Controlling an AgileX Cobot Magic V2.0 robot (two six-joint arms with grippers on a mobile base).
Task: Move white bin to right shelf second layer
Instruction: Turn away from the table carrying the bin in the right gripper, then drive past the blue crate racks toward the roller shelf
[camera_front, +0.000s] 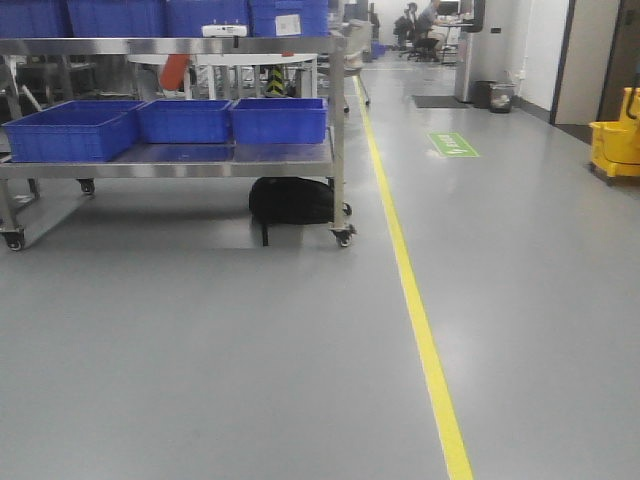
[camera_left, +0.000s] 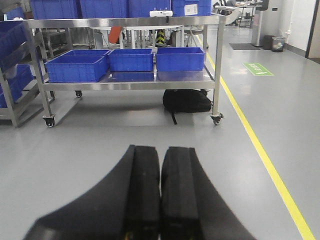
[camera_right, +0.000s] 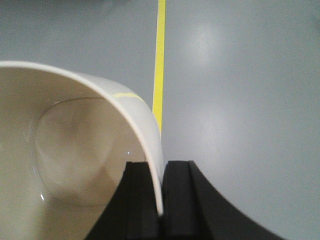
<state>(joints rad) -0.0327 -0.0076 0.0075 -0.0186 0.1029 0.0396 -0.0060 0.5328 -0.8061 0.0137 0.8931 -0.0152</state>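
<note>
Right wrist-mounted view: our right gripper (camera_right: 161, 172) pinches the rim wall of the white bin (camera_right: 75, 145), one finger inside and one outside, over grey floor (camera_right: 240, 100) beside a yellow line (camera_right: 160, 60). Our left gripper (camera_left: 160, 152) has its fingers pressed together around nothing, facing a steel cart (camera_left: 130, 86) that carries blue crates (camera_left: 77, 67).

**A:** what are we getting off the right wrist cam?

**B:** we've got the right gripper (camera_right: 161, 172) pinching the white bin (camera_right: 65, 150) by its wall, with one black finger inside the rim and one outside. We're looking right into its glossy inside. Behind it, a yellow line (camera_right: 160, 60) runs up the grey floor (camera_right: 240, 100).
</note>
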